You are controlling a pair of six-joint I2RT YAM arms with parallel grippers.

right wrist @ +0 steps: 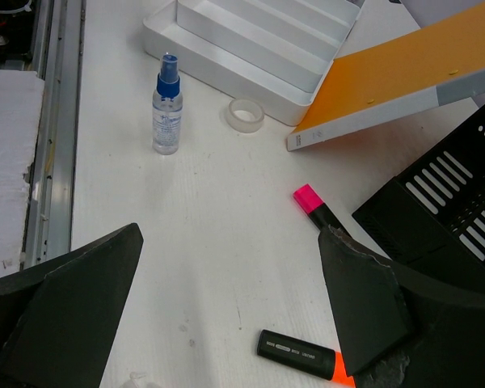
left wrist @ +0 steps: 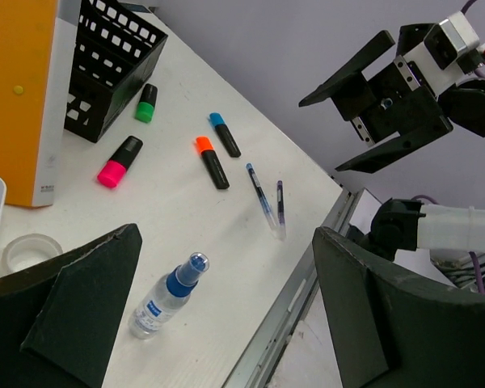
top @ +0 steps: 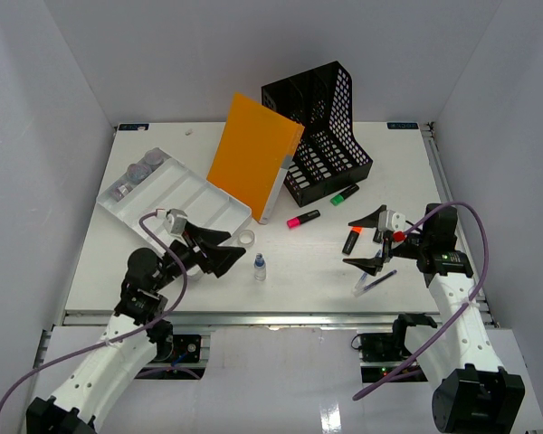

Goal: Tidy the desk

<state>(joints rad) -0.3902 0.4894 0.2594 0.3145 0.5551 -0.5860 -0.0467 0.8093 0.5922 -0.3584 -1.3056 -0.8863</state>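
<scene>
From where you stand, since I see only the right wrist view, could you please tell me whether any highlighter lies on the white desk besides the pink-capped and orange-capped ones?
Observer: Yes, a black highlighter with a green cap lies beside the black perforated file rack.
Operator: Thank you. Are there any pens?
Observer: Two slim blue pens lie side by side near the front rail of the white desk.
Operator: And where is the left gripper?
Observer: The left gripper hangs open and empty beside the clear spray bottle with the blue cap.
</scene>
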